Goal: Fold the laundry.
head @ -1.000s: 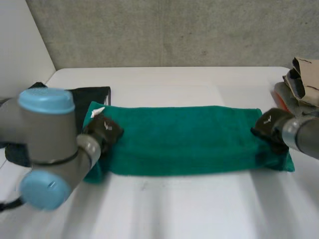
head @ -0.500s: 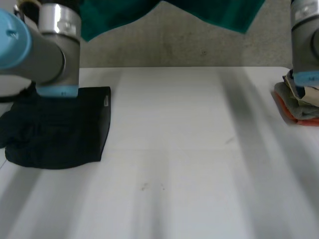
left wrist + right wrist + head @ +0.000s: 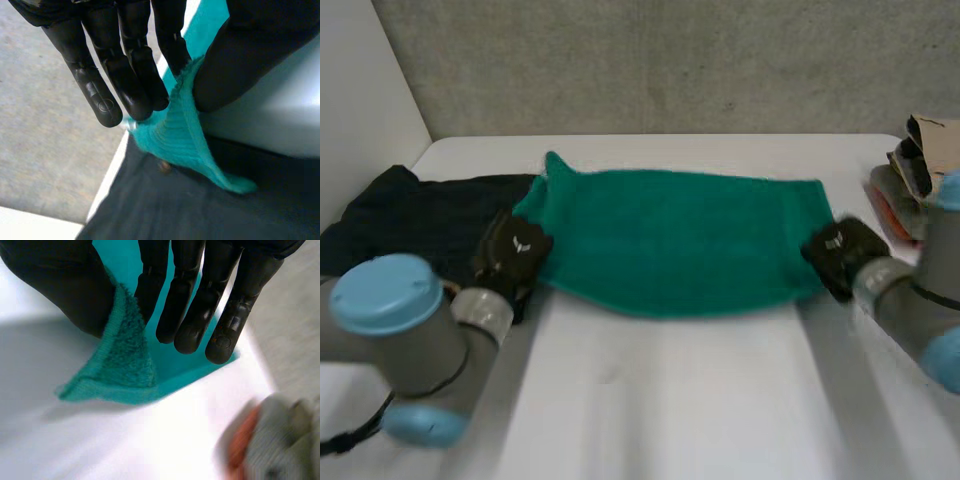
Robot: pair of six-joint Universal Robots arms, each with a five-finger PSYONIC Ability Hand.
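Two pinch grips: left hand (image 3: 135, 75) fingers press the teal terry towel (image 3: 680, 240) against the thumb at its left end, over the black crumpled garment (image 3: 410, 215). Right hand (image 3: 195, 300) pinches the right corner likewise. Towel stretches between them across the white table (image 3: 700, 400); mixed cloth pile (image 3: 920, 190) beside the right arm.
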